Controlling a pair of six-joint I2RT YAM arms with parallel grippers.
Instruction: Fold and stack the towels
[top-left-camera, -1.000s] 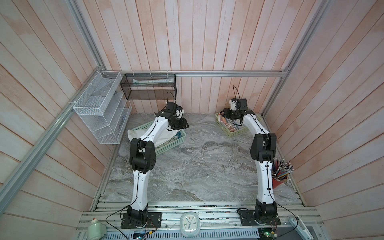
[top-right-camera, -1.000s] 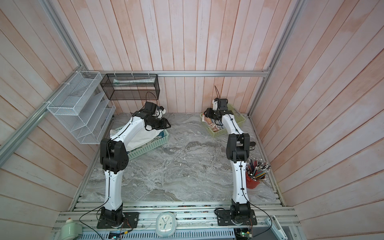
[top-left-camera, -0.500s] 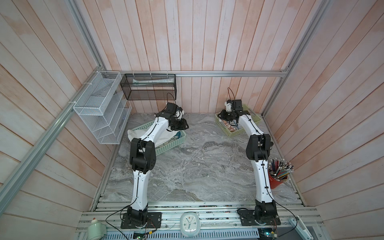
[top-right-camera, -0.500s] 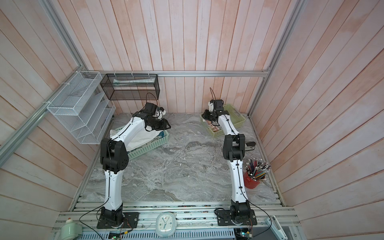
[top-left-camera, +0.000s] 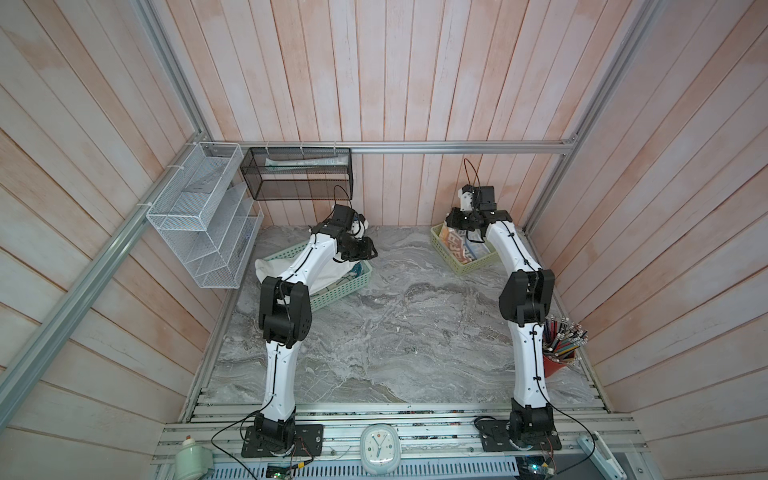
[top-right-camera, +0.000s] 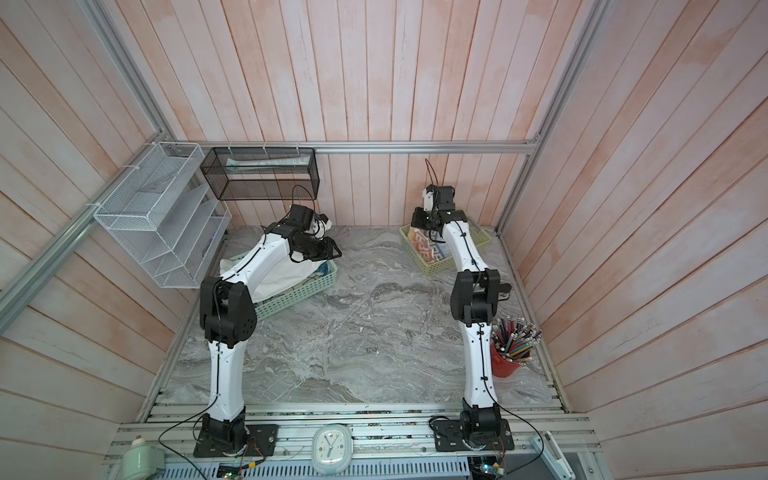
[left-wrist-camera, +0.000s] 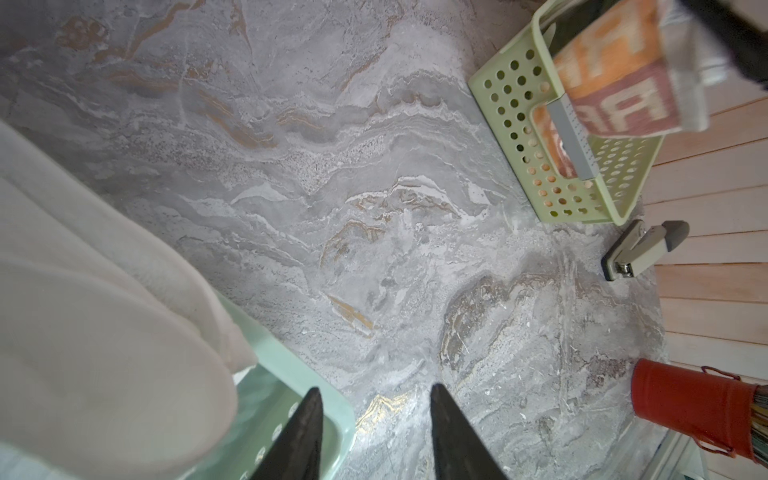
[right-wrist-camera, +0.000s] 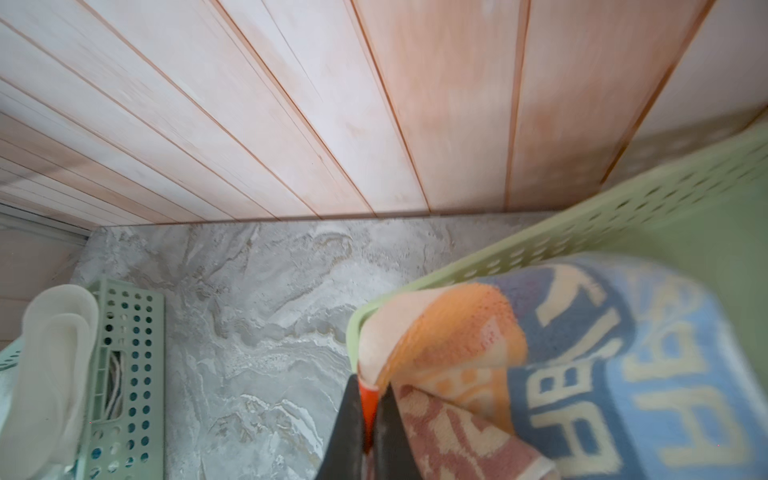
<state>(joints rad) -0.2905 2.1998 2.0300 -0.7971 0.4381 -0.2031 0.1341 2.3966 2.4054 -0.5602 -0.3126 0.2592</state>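
The left gripper (left-wrist-camera: 374, 388), jaws apart and empty, hangs over the rim of the mint basket (left-wrist-camera: 282, 357) holding the heaped white towel (left-wrist-camera: 104, 311). The right gripper (right-wrist-camera: 371, 384) pinches a corner of the striped lettered towel (right-wrist-camera: 602, 353) in the yellow-green basket (right-wrist-camera: 623, 216), perhaps only one layer; lift slowly, straight up, clearing the rim.

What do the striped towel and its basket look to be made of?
Striped towel: probably cotton terry; fuzzy looped pile, soft folds, matte. Basket: moulded plastic, pale green, smooth with a slight sheen, rows of round holes.
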